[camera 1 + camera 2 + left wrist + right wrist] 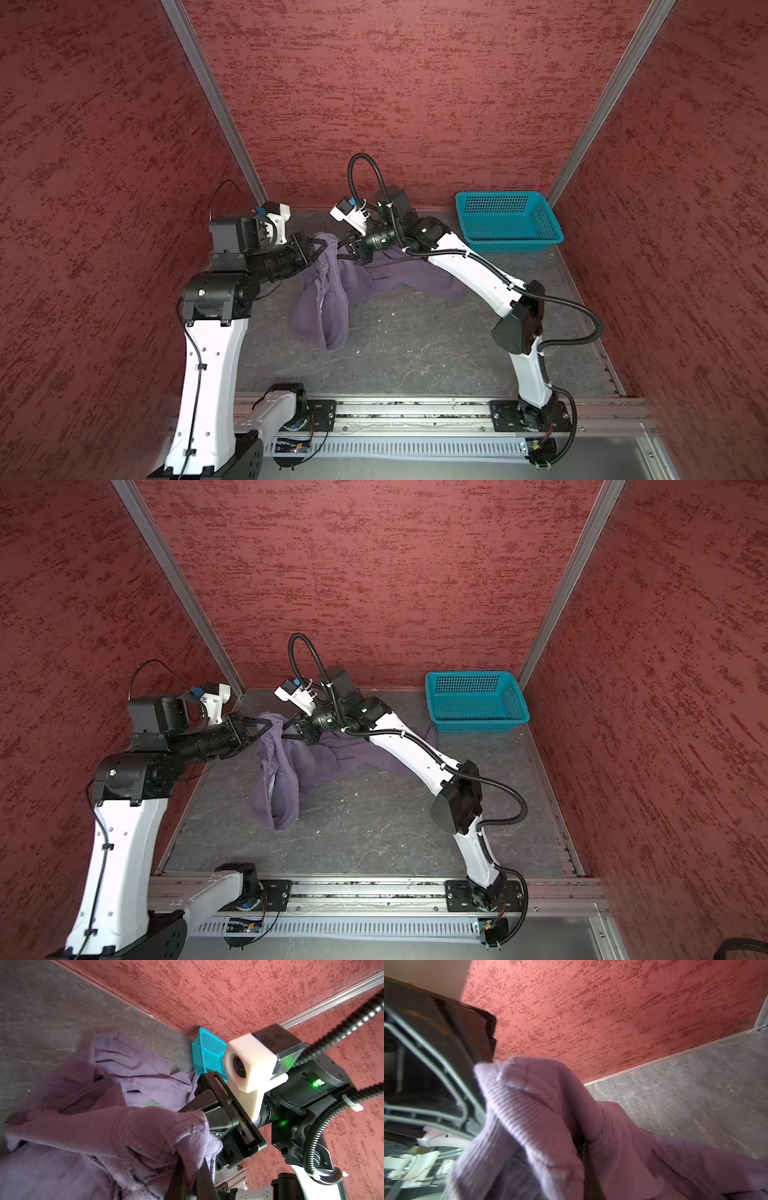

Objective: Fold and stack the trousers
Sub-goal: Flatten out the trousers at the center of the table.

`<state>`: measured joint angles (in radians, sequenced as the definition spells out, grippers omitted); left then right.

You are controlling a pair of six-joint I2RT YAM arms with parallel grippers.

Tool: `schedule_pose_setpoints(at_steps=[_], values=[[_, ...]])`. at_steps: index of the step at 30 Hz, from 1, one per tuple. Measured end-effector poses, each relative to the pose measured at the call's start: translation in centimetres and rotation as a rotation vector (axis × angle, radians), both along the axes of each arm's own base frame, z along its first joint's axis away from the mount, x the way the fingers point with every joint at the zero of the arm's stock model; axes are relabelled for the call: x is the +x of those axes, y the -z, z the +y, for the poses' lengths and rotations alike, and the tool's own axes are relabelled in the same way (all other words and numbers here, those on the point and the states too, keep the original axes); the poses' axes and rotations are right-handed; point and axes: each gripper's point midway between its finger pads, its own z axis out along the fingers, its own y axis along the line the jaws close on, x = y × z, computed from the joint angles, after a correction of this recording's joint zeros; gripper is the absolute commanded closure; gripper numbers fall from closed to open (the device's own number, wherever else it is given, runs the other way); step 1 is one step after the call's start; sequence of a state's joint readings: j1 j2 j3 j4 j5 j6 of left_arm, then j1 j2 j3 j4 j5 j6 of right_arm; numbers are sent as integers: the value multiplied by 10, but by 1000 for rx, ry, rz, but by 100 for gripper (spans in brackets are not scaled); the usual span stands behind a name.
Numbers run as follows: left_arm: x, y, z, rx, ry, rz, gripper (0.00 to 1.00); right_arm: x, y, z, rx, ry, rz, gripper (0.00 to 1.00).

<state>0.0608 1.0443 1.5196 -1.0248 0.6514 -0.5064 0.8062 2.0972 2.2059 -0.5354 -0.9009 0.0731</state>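
Top views: both arms are reaching inward over the back of the table (415,345). The left gripper (318,245) and right gripper (343,249) are facing each other, each clamping a raised ribbed edge of the trousers (320,307). The rest is trailing on the grey surface. A teal basket (509,237) is sitting in the back right corner against red walls (415,104).
Left wrist: the jaws are pinching the cloth (83,1126).
Right wrist: the cloth (539,1109) is draping over the closed fingers (586,1159).

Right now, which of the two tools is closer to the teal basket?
The right tool. It grips the trousers on the side toward the basket; the left tool pinches the same raised cloth from the far side, farther from the basket.
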Motion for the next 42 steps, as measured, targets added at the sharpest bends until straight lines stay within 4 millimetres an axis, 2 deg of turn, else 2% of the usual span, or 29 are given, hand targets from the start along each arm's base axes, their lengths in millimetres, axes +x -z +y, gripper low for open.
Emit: schedule_pose_setpoints(at_steps=[1, 4, 6, 9, 11, 13, 18, 21, 23, 25, 30, 33, 42], values=[[2, -2, 3, -27, -2, -6, 36, 0, 2, -3, -2, -4, 10, 100], [4, -5, 16, -80, -36, -22, 30, -2, 14, -15, -25, -4, 51, 100], [4, -6, 21, -104, -45, -32, 30, -2, 22, -24, -44, 2, 83, 100], [2, -11, 18, -128, -24, -56, 42, 6, 26, -35, -52, 23, 107, 100], [0, -18, 11, -125, 1, -88, 46, 12, 25, -40, -51, 38, 107, 100], [-5, -23, -1, -100, 41, -113, 46, 16, 25, -42, -53, 51, 106, 100], [-27, -32, -51, 35, 193, -181, 30, 20, 23, -44, -56, 71, 117, 100], [-31, -20, -69, 138, 236, -173, 29, 21, 15, -43, -44, 73, 117, 100], [-27, -4, -76, 216, 238, -139, 38, 22, 9, -42, -35, 74, 115, 100], [-17, 16, -79, 307, 222, -86, 45, 21, 5, -42, -27, 72, 113, 100], [6, 59, -82, 468, 189, 27, 46, 22, 6, -41, -30, 74, 118, 100], [10, 62, -80, 500, 168, 30, 44, 22, 10, -40, -42, 79, 127, 100], [16, 52, -62, 555, 76, 6, 38, 23, 17, -31, -109, 133, 103, 100]])
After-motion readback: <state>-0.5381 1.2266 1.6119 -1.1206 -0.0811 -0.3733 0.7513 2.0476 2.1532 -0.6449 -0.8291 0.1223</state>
